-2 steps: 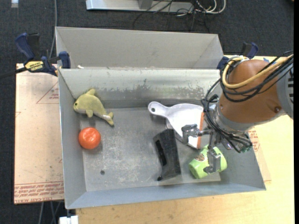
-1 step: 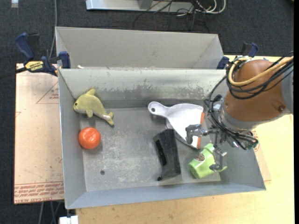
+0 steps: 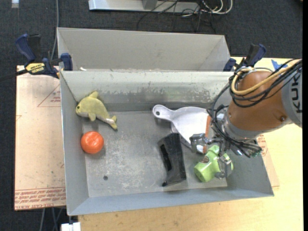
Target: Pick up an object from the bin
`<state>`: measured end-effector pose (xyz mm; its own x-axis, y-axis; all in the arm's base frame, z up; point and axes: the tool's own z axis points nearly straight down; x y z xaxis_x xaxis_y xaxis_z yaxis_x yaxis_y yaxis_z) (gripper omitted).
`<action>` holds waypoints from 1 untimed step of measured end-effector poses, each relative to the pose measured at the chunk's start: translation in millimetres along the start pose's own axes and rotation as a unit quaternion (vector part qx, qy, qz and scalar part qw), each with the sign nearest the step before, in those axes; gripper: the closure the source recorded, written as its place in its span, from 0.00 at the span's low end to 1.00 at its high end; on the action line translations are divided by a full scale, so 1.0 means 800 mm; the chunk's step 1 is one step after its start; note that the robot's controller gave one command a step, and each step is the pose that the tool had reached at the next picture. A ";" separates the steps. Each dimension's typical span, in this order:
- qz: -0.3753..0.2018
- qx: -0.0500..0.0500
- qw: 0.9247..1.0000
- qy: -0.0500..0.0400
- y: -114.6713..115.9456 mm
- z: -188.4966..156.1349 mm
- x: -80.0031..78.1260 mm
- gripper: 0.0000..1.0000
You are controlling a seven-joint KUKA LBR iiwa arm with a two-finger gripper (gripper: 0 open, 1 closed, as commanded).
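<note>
Grey metal bin (image 3: 131,163) is being entered from the right by the gripper (image 3: 211,156), positioned beside a black brush (image 3: 172,160) and directly over a green cylindrical toy (image 3: 204,172) in the front right corner, its grip state being indeterminable.

In the bin (image 3: 130,177) lie 5 things: a plush dolphin (image 3: 93,108) at the back left with a ball (image 3: 92,142) just before it, and, well apart to the right, a scoop (image 3: 186,119) at the back, a brush (image 3: 173,160) before it, and a cylinder (image 3: 204,171) right of the brush, under the claw (image 3: 211,154).
</note>
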<state>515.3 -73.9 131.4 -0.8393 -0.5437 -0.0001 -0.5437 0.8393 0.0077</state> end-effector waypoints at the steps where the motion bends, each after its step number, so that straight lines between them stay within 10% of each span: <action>1: -0.158 0.003 0.987 -0.004 0.041 -0.178 -0.010 0.00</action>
<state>505.0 -42.7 273.7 -0.6279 -0.7783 -0.0086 -0.7783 0.6279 0.0009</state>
